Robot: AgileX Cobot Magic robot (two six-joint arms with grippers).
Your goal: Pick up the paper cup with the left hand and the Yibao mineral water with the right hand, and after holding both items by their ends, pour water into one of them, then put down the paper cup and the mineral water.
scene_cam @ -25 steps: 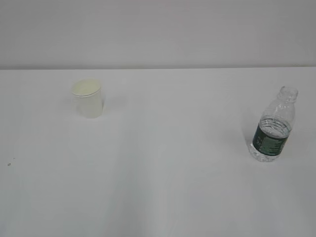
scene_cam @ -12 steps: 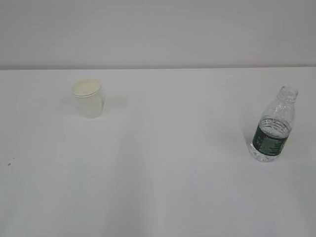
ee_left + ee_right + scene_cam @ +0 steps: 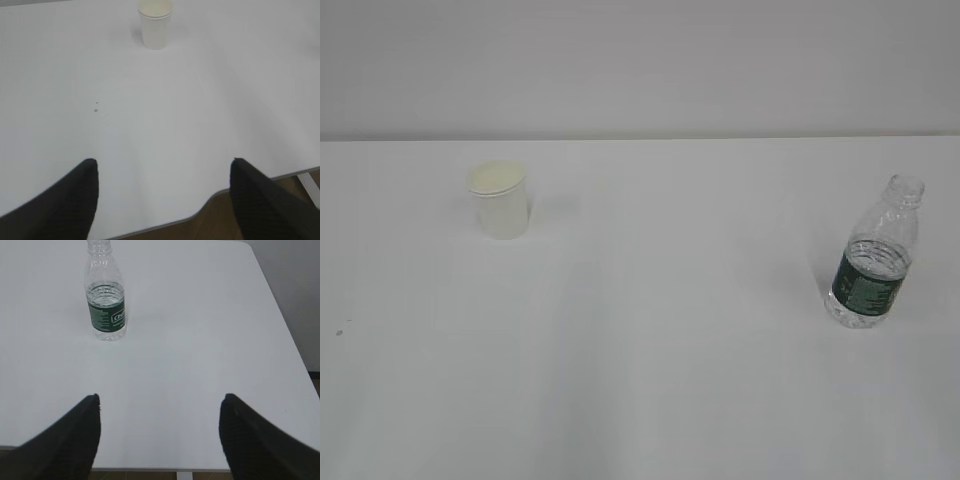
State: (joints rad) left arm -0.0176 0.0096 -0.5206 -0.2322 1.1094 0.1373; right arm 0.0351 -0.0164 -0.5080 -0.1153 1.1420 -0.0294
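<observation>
The white paper cup stands upright on the left of the white table; the left wrist view shows the paper cup far ahead at the top. The Yibao mineral water stands upright on the right, capless, with a dark green label; the right wrist view has the bottle ahead and to the left. My left gripper hangs open over the table's near edge with nothing between its fingers. My right gripper is open and empty too, near the front edge. Neither arm appears in the exterior view.
The white table runs back to a pale wall. Its near edge shows brown floor beyond. A small dark speck lies on the surface. The table's right edge is well to the right of the bottle.
</observation>
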